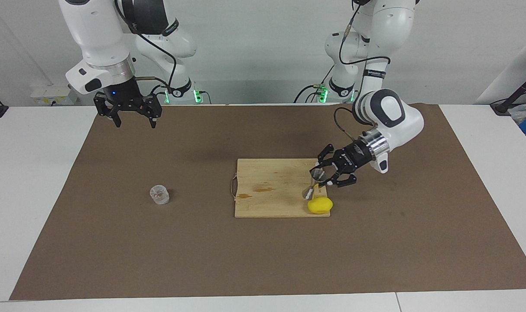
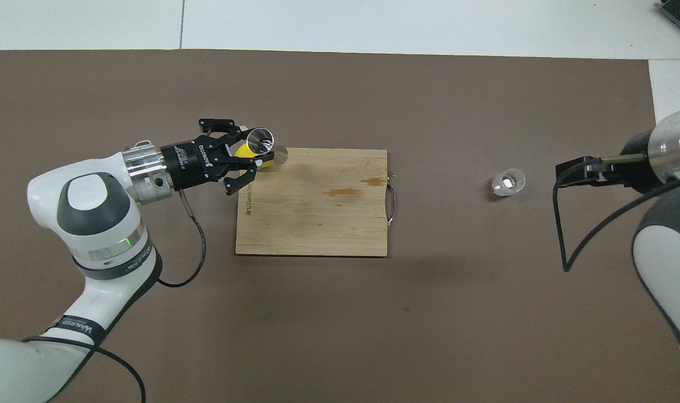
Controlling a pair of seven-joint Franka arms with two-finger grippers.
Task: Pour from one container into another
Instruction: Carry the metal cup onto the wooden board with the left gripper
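The clear textured glass cup (image 1: pixel 159 194) (image 2: pixel 508 182) stands upright on the brown mat toward the right arm's end of the table. My left gripper (image 1: pixel 321 178) (image 2: pixel 250 151) is shut on the shiny steel jigger (image 1: pixel 314 183) (image 2: pixel 261 141). It holds the jigger tilted over the corner of the wooden cutting board (image 1: pixel 271 186) (image 2: pixel 312 212), right beside a yellow lemon (image 1: pixel 319 205) (image 2: pixel 240 150). My right gripper (image 1: pixel 135 123) (image 2: pixel 569 170) waits open and empty, raised above the right arm's end of the mat, well apart from the glass cup.
The cutting board lies mid-mat with its metal handle (image 1: pixel 233 187) (image 2: pixel 392 204) pointing toward the glass cup. The lemon rests on the board's corner, partly covered by the left gripper in the overhead view. Brown mat (image 1: pixel 263 260) covers most of the white table.
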